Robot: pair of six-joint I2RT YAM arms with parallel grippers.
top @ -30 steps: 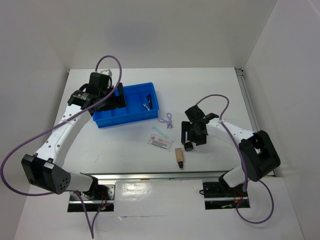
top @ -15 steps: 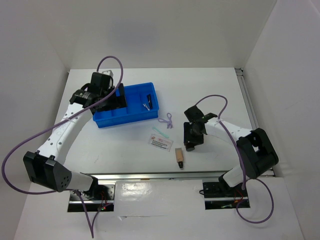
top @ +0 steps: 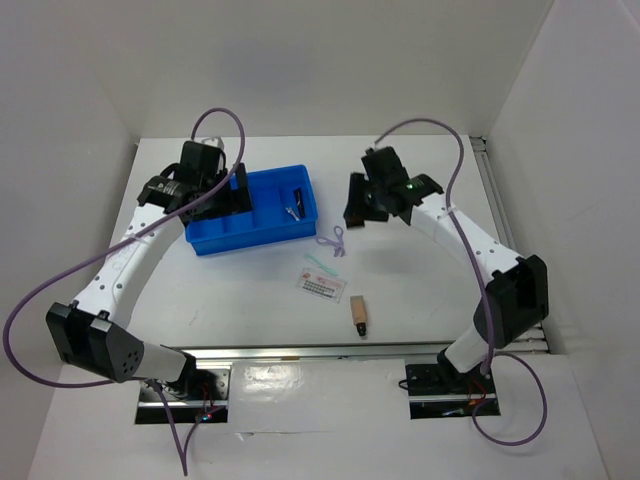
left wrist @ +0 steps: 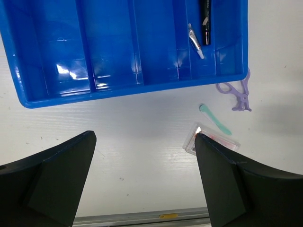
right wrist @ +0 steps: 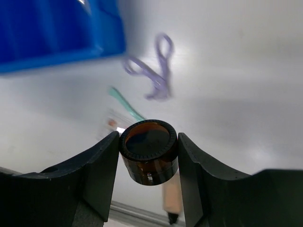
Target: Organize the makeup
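Note:
My right gripper (top: pixel 356 208) is shut on the round dark jar (right wrist: pixel 148 151) and holds it in the air just right of the blue tray (top: pixel 255 236). The thin black stick (left wrist: pixel 205 21) and the small silvery tube (left wrist: pixel 195 40) lie in the tray's right-end compartment. The purple loop (top: pixel 333 240), the white red-printed sachet (top: pixel 322 287) and the beige tube with black cap (top: pixel 359 314) lie on the table. My left gripper (left wrist: pixel 144 142) is open and empty, over the tray's left part (top: pixel 225 200).
A thin teal spatula (top: pixel 320 265) lies between the loop and the sachet. The tray's other compartments (left wrist: pixel 113 42) hold nothing. A metal rail (top: pixel 300 352) runs along the near table edge. White walls close in the sides and back.
My right gripper closed on the jar, lifted it off the table and carried it back and left toward the tray's right end. The left arm has stayed put.

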